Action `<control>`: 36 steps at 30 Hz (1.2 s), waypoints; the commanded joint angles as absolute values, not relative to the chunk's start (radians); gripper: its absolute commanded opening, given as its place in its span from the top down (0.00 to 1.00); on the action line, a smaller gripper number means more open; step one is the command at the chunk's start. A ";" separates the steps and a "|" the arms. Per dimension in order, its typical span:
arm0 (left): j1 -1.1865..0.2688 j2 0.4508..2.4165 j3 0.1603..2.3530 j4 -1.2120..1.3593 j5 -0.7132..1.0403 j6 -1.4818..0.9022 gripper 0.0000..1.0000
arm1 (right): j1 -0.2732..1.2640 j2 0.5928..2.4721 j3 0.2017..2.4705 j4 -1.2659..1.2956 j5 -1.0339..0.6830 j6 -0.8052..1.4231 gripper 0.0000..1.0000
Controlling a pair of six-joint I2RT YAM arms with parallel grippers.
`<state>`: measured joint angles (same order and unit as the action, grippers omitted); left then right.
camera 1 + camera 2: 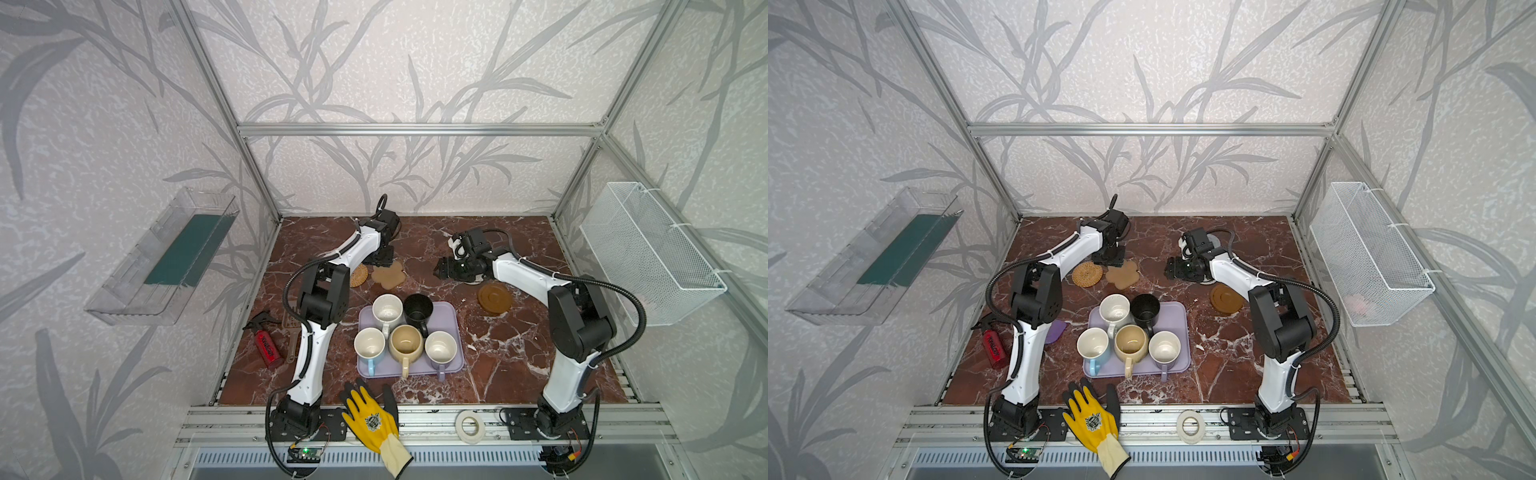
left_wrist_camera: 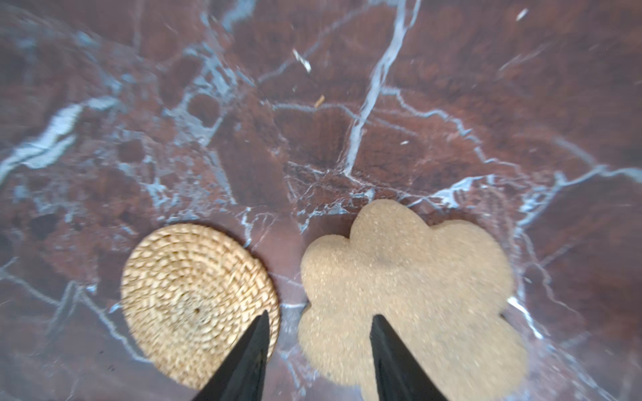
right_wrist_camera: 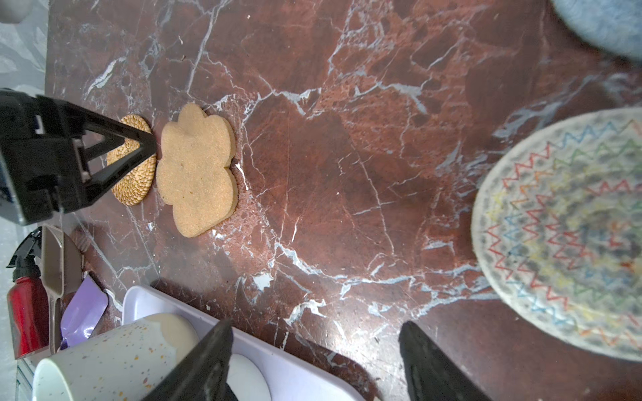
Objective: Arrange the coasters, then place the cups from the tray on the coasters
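Risk at left gripper [image 2: 321,316]: hangs with 1 fingertip over the orange rattan coaster [image 2: 199,305] and 1 over the paw coaster [image 2: 410,295]; if lowered here, likely shoves both instead of gripping either.
Risk from flat mats: thin and flush on the smooth marble table [image 1: 519,353]; likely to skid rather than lift under a shallow pinch.
Risk at right gripper [image 3: 314,326]: sits close to the tray [image 3: 295,376] and the white cup [image 3: 114,350]; could tip that cup on a low sweep.
Risk on tray: 5 cups packed tight, several apparently touching; may drag a neighbour during a lift.
Left jaws: apart, empty.
Right jaws: wide apart, empty.
Coaster places: rattan and paw just beside each other, beyond the tray; brown disc [image 1: 494,297] off the tray's right; cream rope coaster [image 3: 562,236] and grey-blue coaster [image 3: 604,24] near the right gripper.
Coaster look: rattan tightly coiled, paw grainy tan, cream one stitched with coloured zigzags, grey-blue one blurred.
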<state>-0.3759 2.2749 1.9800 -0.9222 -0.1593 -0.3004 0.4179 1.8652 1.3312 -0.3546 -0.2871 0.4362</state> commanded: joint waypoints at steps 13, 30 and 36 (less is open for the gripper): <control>-0.420 1.796 1.811 -0.872 -0.006 -0.439 0.03 | 0.374 1.659 1.358 -0.547 -0.236 0.314 0.01; -0.520 1.561 1.465 -0.386 0.163 -0.612 0.01 | 0.254 1.731 1.370 -0.582 -0.189 0.185 0.13; -0.519 1.647 1.528 -0.499 0.129 -0.486 0.01 | 0.250 1.878 1.464 -0.634 -0.178 0.156 0.23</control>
<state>-0.5175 1.6249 1.5013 -0.5037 0.1314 -0.5404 0.2531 1.8435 1.4113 -0.5755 -0.1944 0.1898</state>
